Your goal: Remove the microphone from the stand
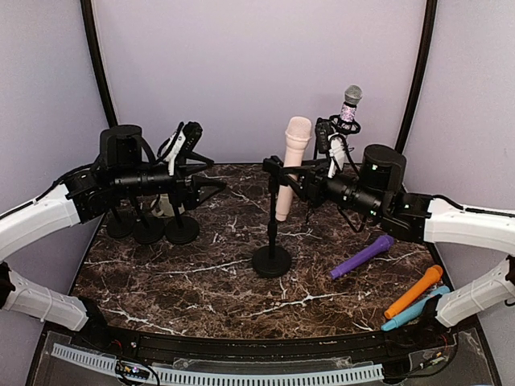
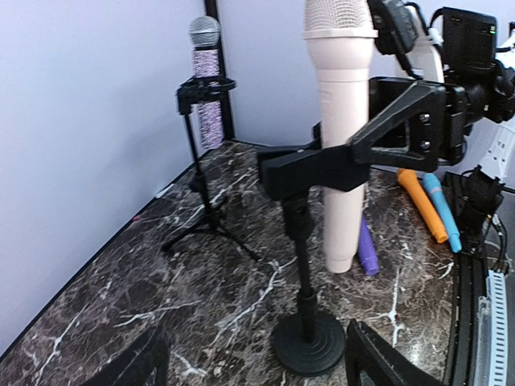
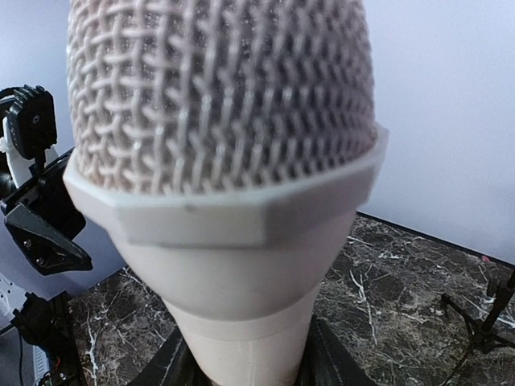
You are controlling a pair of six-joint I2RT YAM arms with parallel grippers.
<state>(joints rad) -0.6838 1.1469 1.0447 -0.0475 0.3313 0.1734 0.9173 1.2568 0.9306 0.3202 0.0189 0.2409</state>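
The right claw (image 1: 299, 186) is closed partway around the body of the pink microphone (image 1: 294, 153), with 1 dark finger (image 3: 179, 363) on each side just below the mesh head. The microphone stands nearly upright and sits in the clip of the black stand (image 1: 272, 241) at the middle of the table. The left claw (image 1: 216, 184) is wide open, holds nothing and is apart from the microphone, pointing toward it.

The table (image 1: 201, 281) is dark marble with white veins, and pale lilac walls (image 1: 241, 64) close it in. A purple microphone (image 1: 362, 256), an orange one (image 1: 414, 291) and a blue one (image 1: 414, 310) lie at the right. A glittery microphone (image 1: 349, 108) stands on a tripod at the back right. 3 round-based stands (image 1: 150, 229) are grouped at the left.

Both arms reach level toward the centre.
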